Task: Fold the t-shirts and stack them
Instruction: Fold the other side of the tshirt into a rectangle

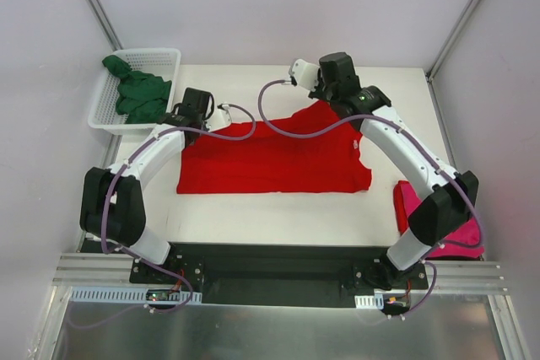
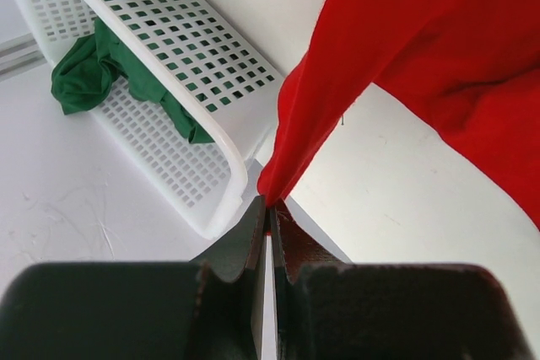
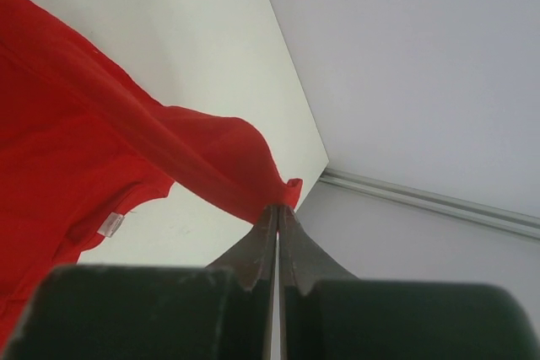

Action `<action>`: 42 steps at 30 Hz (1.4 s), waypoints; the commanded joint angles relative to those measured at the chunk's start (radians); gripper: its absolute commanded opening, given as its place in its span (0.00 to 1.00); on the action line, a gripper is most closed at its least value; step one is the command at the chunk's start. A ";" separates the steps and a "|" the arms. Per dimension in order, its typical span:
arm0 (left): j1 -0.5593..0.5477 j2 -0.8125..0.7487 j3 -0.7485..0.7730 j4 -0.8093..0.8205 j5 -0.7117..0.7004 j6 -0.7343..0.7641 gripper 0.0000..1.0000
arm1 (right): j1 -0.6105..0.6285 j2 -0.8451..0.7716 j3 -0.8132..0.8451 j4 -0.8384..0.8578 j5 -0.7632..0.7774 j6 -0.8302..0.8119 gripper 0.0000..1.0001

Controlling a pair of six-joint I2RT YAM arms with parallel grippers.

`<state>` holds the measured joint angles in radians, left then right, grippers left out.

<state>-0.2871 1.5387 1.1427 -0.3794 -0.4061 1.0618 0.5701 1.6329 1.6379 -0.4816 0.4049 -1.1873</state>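
Spanning the table L-R, red tee lies mid-table. Long axis left-right, near hem flat, far edge lifted. Bulk of cloth sits on near side of both pincers, so next fold prob carries far edge toward near. Green tee bunched in basket, far left. Pink tee at near right edge, partly behind R arm. L gripper clamped tight on far-left bit of red cloth, R gripper clamped on far-right bit. Each arm is nearest its own corner.
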 commanded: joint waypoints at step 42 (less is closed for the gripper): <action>-0.011 -0.008 -0.021 0.020 -0.003 0.046 0.00 | 0.120 -0.215 -0.119 -0.370 -0.026 0.101 0.01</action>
<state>-0.2890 1.5337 1.1057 -0.3706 -0.4049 1.0939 0.6800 1.4685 1.5307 -0.7963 0.3943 -1.1126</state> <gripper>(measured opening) 0.008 0.013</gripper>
